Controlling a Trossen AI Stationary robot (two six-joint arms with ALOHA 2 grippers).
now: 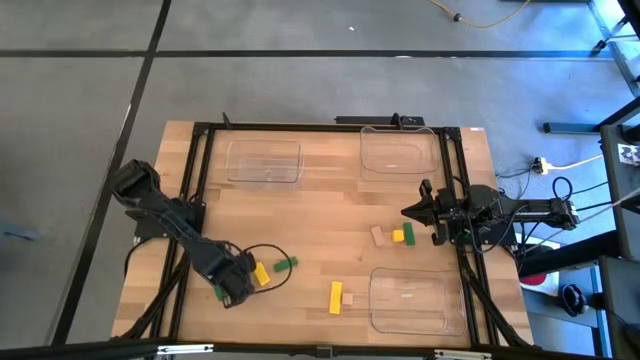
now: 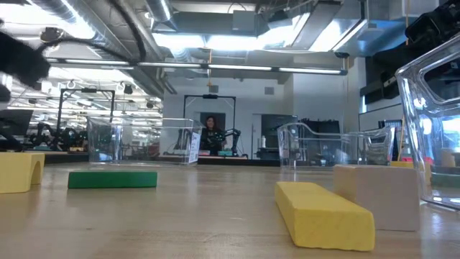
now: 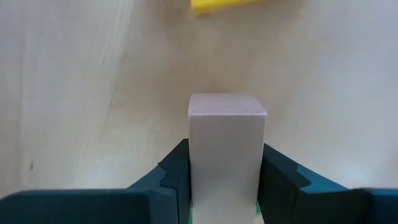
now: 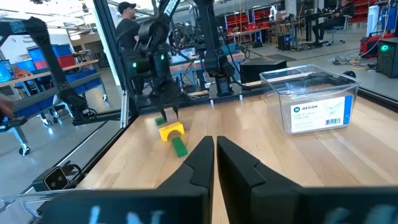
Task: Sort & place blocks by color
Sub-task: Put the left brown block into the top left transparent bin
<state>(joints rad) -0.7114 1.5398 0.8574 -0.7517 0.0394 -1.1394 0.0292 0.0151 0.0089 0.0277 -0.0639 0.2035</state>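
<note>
Left gripper [image 1: 232, 288]: lower left of high view, jaws pinching a tan block [image 3: 226, 146] over the table [image 1: 320, 200].
Nearby blocks: yellow block [image 1: 261, 273] and green bar [image 1: 286, 264] just beside it.
Lower centre: yellow bar [image 1: 336, 296].
Right gripper [image 1: 412, 211]: centre right, jaws pressed together, near green bar [image 1: 408, 235].

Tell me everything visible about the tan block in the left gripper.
The tan block is plain, pale wood with smooth faces and squared edges, seen end-on as an upright rectangle. The left gripper is shut on it, one dark finger pressed against each side. It sits just over the light wooden table, near the front left corner; whether it touches the surface cannot be told. A sliver of green shows beneath it, and a yellow block lies just beyond, not touching.
</note>
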